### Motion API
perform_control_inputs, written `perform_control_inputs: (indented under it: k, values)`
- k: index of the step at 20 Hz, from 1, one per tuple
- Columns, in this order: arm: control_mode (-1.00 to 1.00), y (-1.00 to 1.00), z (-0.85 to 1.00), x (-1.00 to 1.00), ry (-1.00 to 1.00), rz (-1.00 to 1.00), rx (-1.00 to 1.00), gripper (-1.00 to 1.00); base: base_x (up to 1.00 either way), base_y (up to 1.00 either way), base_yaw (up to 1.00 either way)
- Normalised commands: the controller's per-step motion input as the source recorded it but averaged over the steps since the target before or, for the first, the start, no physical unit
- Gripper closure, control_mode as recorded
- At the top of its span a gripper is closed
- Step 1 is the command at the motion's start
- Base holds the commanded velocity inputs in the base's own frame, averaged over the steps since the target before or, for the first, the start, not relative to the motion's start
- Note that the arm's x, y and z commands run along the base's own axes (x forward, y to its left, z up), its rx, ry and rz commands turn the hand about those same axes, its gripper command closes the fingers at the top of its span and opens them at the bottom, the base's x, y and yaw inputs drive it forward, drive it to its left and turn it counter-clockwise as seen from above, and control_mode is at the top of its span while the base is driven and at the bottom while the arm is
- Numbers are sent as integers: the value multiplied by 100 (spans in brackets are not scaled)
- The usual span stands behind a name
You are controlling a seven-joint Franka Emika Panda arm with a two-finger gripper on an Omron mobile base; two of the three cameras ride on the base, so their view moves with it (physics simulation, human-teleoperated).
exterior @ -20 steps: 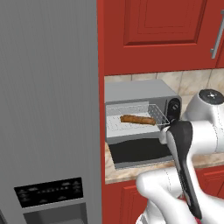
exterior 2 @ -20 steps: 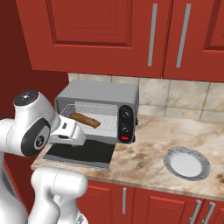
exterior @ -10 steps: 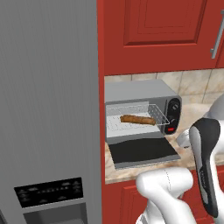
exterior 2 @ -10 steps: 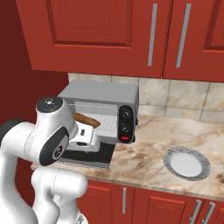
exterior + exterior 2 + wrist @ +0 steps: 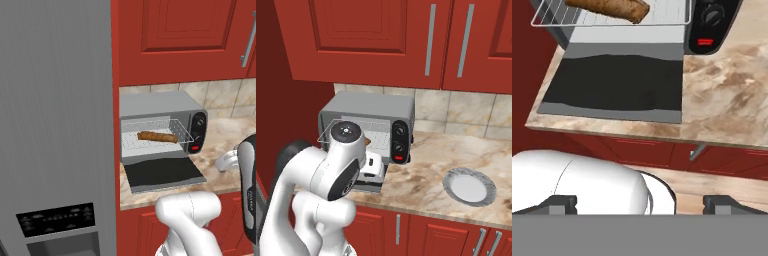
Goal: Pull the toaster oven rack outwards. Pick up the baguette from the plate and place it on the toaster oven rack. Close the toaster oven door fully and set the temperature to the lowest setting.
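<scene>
Dark glass toaster oven door [image 5: 614,87] lies flat to counter [image 5: 732,90] edge; jaws wide, empty.

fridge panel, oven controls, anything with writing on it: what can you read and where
No text can be read.
Fridge panel: pale marks in a row, too small to read.
Oven knobs: no legible markings.
Red button: faint mark, too small to read.

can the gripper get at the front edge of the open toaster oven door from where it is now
Probably yes. The toaster oven door lies folded flat on the counter, its front edge bare. The open gripper hangs out in front beyond the counter edge, with nothing between. The baguette sits on the toaster oven rack above, clear of the door.
</scene>
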Motion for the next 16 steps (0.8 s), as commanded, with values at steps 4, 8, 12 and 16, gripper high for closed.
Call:
perform_control_inputs:
  k: [4,8,12,16]
  values:
    - [-100,0,-26,18,2,0,8,-100,0,0,0]
    - [-100,0,-26,14,2,0,7,-100,0,0,0]
    - [-100,-11,-26,3,4,0,5,-100,0,0,0]
    - [-100,-9,-24,0,2,2,5,-100,0,0,0]
